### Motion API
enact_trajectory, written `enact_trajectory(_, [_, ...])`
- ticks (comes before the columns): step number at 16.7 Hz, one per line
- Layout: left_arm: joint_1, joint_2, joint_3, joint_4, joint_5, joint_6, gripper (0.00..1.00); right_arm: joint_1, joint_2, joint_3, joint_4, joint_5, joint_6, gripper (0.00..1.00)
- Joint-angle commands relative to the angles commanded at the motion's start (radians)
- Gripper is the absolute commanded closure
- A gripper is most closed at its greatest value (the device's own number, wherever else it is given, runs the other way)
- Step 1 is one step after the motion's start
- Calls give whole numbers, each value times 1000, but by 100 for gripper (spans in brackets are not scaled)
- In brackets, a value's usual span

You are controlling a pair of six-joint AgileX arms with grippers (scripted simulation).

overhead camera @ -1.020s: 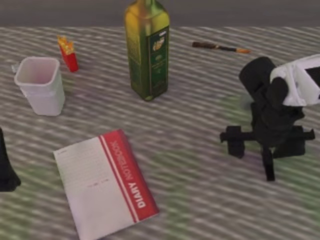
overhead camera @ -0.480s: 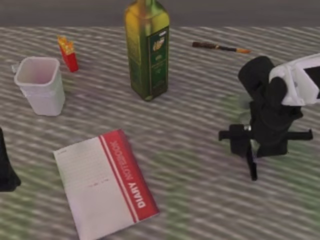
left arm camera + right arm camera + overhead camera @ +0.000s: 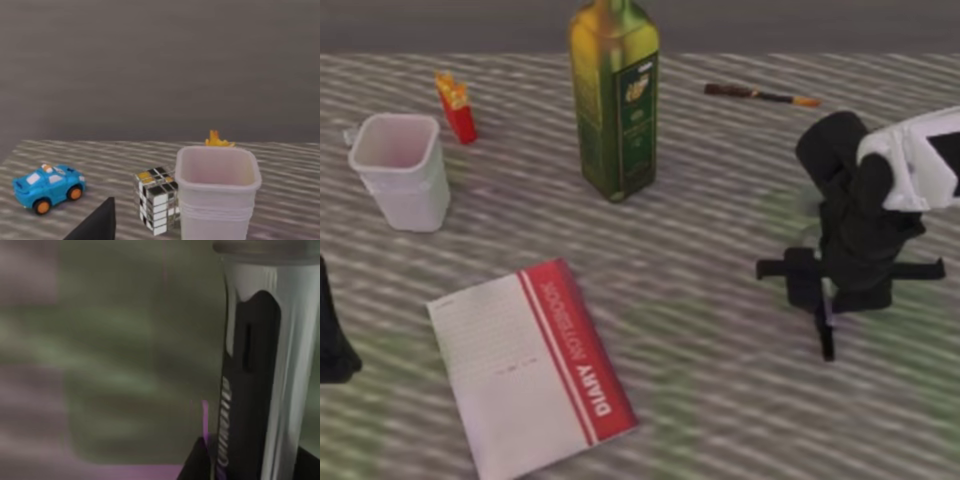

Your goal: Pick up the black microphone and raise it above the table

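Observation:
The black microphone (image 3: 825, 335) hangs from my right gripper (image 3: 823, 290) at the table's (image 3: 700, 330) right side. Only its slim black handle shows below the gripper in the top view. The arm covers most of its head. The right gripper is shut on the microphone. In the right wrist view the microphone's black and silver body (image 3: 255, 365) takes up the right side, with the rim of its head at one edge and a dark finger (image 3: 197, 462) against it. My left gripper (image 3: 330, 340) is parked at the table's left edge.
A green bottle (image 3: 615, 95) stands at the back middle, with a thin brown-and-orange stick (image 3: 760, 95) to its right. A white cup (image 3: 400, 170), a red fries box (image 3: 457, 108) and a red-and-white notebook (image 3: 530, 365) lie on the left. The left wrist view shows a blue toy car (image 3: 47, 186) and a cube (image 3: 157, 200).
Over the last second my right gripper and the microphone have shifted to the left in the top view. In the last half second they have hardly moved. The left arm is still.

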Motion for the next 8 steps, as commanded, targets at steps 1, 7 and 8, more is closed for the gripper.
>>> enact_trajectory(1, [0, 0, 0, 0, 0, 0, 0, 1, -1, -1, 11, -3, -3, 100])
enact_trajectory(7, [0, 0, 0, 0, 0, 0, 0, 4, -51, -58, 282, -86, -77, 100])
enact_trajectory(8, [0, 0, 0, 0, 0, 0, 0, 4, -64, -77, 354, -107, -96, 100])
